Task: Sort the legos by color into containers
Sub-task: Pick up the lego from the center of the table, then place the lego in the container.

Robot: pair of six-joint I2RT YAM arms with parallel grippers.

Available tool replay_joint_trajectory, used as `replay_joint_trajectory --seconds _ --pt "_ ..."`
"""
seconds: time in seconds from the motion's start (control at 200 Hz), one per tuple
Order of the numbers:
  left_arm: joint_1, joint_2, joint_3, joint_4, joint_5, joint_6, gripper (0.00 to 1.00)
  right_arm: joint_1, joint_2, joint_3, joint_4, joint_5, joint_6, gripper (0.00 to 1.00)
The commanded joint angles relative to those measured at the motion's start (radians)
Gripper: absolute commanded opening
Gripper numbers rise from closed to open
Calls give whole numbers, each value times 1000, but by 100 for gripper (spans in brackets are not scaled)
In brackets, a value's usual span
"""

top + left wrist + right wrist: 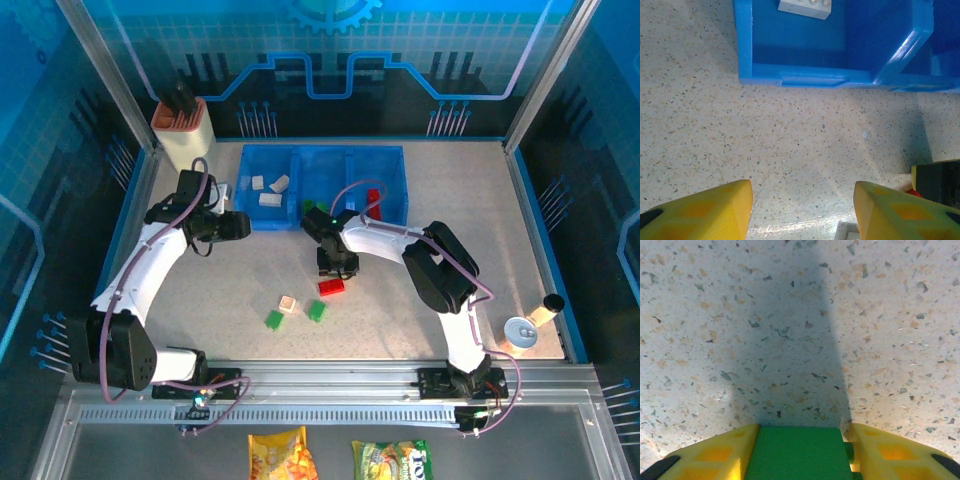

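Observation:
The containers [392, 155] form one blue three-bin tray at the back. Its left bin holds three cream legos [270, 199], the middle bin two green ones [308, 205], the right bin a red one [373, 199]. On the table lie a red lego [331, 286], a cream one [288, 304] and two green ones [273, 319] [316, 310]. My right gripper [337, 267] [800, 432] is low over the table, shut on a green lego [798, 452]. Beside the tray's front left corner [790, 79], my left gripper [238, 225] [802, 202] is open and holds nothing.
A beige holder with an orange rim [183, 130] stands at the back left. A small tin [521, 331] and a dark cylinder [551, 303] sit near the right edge. Snack bags [279, 455] lie in front of the arm bases.

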Motion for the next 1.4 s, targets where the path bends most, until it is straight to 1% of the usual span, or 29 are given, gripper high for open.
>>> replay_joint_trajectory --seconds 0.0,0.305,0.555,0.755,0.975,1.161,1.381,1.396 --pt "10 -11 -17 5 -14 16 57 23 -13 -4 23 1 -5 43" --pt "11 -17 -16 8 -11 14 57 21 -25 141 -40 57 -60 43" --pt "11 -26 -17 10 -11 13 57 -6 17 296 -83 67 -101 44" --pt "10 -28 -17 11 -10 14 57 -32 73 427 -131 83 -133 44" --pt "10 -28 -19 11 -12 14 57 -74 142 525 -157 65 -153 44" --pt "12 -12 -10 10 7 12 57 -105 202 604 -195 57 -184 44" --pt "12 -8 -11 7 -9 15 57 -135 262 708 -252 57 -215 44" --pt "11 -7 -11 7 -9 16 57 -137 289 717 -256 57 -216 44"
